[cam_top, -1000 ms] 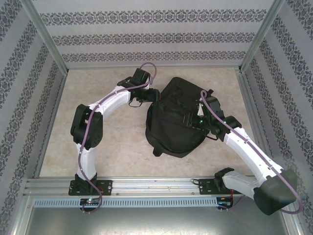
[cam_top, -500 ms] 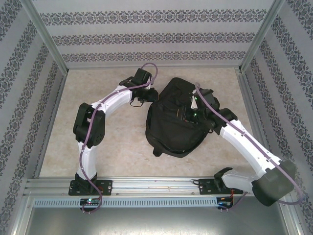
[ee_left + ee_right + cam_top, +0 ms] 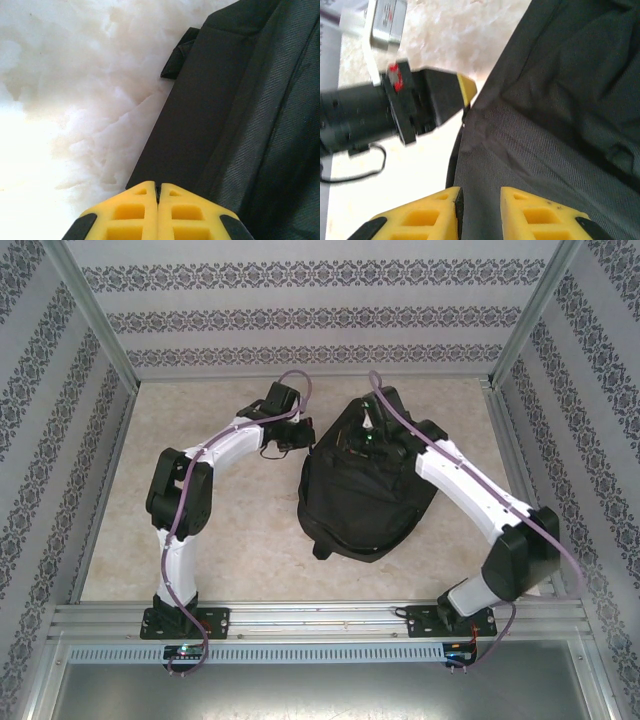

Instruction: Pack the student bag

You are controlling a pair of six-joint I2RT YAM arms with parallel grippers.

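The student bag (image 3: 360, 500), a large black soft backpack, lies in the middle of the pale marbled table (image 3: 230, 540). My left gripper (image 3: 303, 437) is at the bag's upper left edge. Its yellow fingers (image 3: 130, 210) are pressed together, and a thin sliver of the bag's black edge panel (image 3: 200, 110) is pinched at the tips (image 3: 158, 186). My right gripper (image 3: 362, 440) hovers over the top of the bag. In the right wrist view its jaws (image 3: 480, 192) stand a little apart with the bag's grey-black fabric (image 3: 520, 145) below them. The left gripper's tip (image 3: 466, 92) touches the same edge.
Patterned walls enclose the table on three sides, with slanted metal posts (image 3: 95, 325) at the corners. An aluminium rail (image 3: 320, 618) carrying both arm bases runs along the near edge. Bare tabletop lies left of and in front of the bag.
My right arm has swung up and left across the bag, from its middle to its top. My left gripper has closed at the bag's upper left edge.
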